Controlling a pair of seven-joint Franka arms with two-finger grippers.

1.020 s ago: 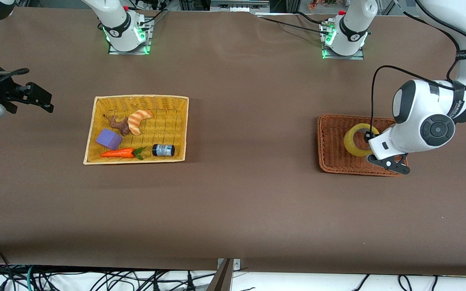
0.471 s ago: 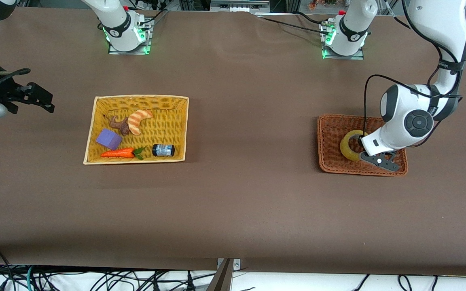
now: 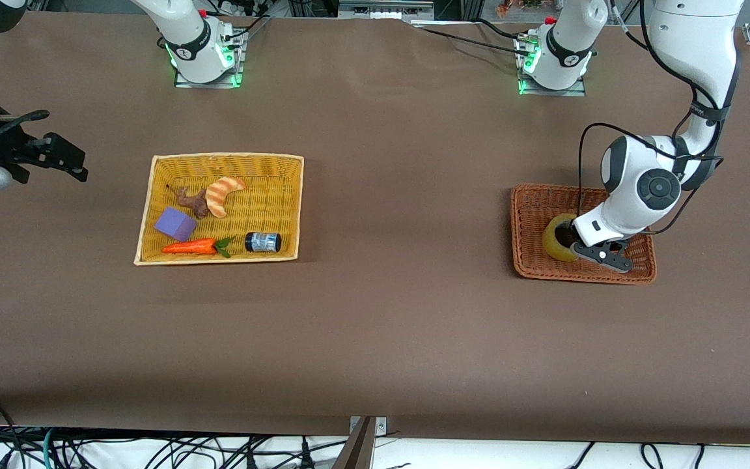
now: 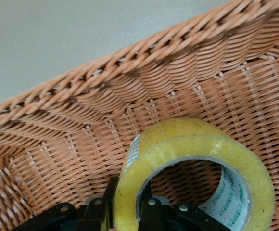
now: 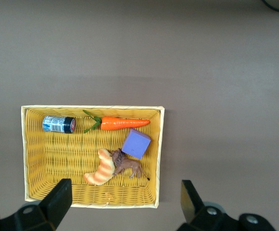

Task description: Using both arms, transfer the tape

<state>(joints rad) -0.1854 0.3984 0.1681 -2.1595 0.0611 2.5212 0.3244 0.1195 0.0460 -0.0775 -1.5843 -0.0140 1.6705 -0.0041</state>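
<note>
Two baskets sit well apart on the brown table (image 3: 375,326). Front view: the left gripper (image 3: 573,246) has come down lower into the brown basket since a second ago, and the tape (image 3: 554,242) it clamps is still roughly flat. Bare table lies open between the baskets. The right gripper (image 3: 75,166) waits, jaws spread wide and empty, near the table's edge at the right arm's end.

Left wrist view: the fingers (image 4: 149,211) pinch the tape's (image 4: 192,149) wall, one inside the ring, one outside; the woven basket wall (image 4: 130,72) rises close beside it.

Right wrist view: the yellow basket (image 5: 89,202) holds a carrot (image 5: 125,123), purple block (image 5: 136,143), croissant (image 5: 101,171), brown animal figure (image 5: 127,164) and small jar (image 5: 57,124), below the right gripper (image 5: 125,204).
</note>
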